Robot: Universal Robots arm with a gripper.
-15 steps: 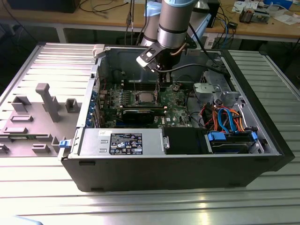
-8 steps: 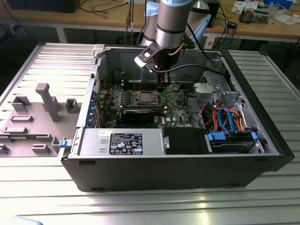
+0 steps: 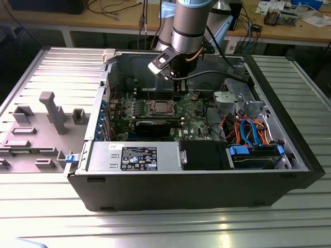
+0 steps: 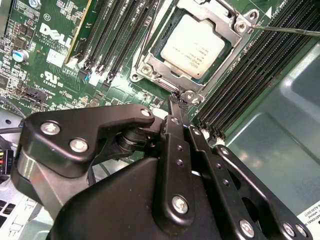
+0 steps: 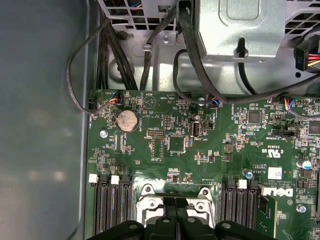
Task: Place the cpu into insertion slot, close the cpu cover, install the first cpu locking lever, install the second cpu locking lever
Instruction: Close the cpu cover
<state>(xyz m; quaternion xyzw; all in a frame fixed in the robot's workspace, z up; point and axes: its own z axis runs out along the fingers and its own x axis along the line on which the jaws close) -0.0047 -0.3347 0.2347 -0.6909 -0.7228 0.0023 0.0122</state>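
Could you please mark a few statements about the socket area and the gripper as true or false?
1. The cpu sits in the insertion slot. True.
2. The cpu cover stands raised upright. False: it lies flat around the cpu.
3. The gripper holds the cpu aloft. False: its tips are down by the slot's corner, with the cpu seated.
4. A coin cell sits on the green motherboard. True.

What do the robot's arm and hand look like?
The arm is a round silver-grey tube with a dark band and a light blue part at the top. A black cable loops off its wrist. The hand is matte black, built from flat jointed bars dotted with shiny silver screws.
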